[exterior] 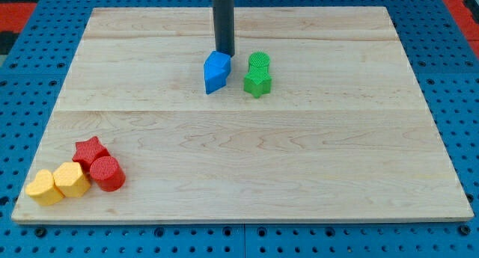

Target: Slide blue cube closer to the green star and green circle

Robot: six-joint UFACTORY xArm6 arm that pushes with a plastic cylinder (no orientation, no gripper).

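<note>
The blue cube [216, 71] lies above the middle of the wooden board, just left of the two green blocks. The green circle [259, 62] sits above the green star [257, 82], and the two touch. A narrow gap separates the blue cube from them. My tip [224, 53] is at the blue cube's top edge, touching or nearly touching it, to the upper left of the green circle.
A red star [90, 151], a red cylinder [107, 173] and two yellow blocks [72, 179] [44, 188] cluster at the board's bottom left corner. The wooden board [299, 176] lies on a blue perforated table.
</note>
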